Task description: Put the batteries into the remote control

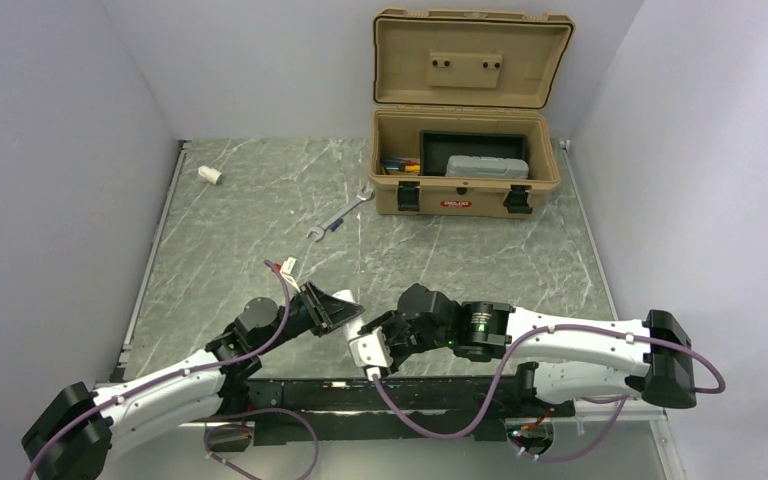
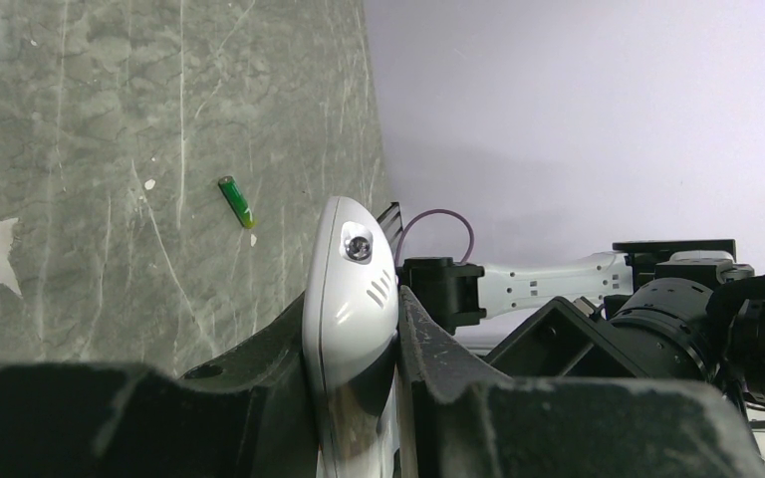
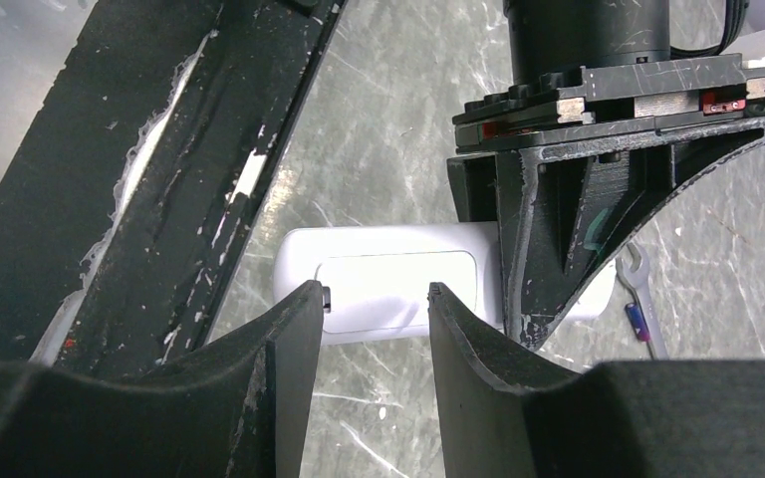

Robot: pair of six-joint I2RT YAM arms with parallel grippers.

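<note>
The box point(image 1: 465, 150) sits on the table point(image 1: 240, 250), in the upper middle of the top view. The wrench point(image 1: 340, 214) lies just below and left of it. A small tube point(image 1: 209, 175) lies at the upper left. Low in the middle, the remote control point(image 2: 349, 259) sits between the fingers of the left gripper point(image 2: 354, 299). In the left wrist view, a battery point(image 2: 237, 201) lies on the table, up and left of the remote control.

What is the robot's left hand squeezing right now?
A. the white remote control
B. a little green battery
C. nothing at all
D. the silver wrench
A: the left gripper is shut on the white remote control, with a finger pressed on each side, while the green battery lies loose on the table.
</note>
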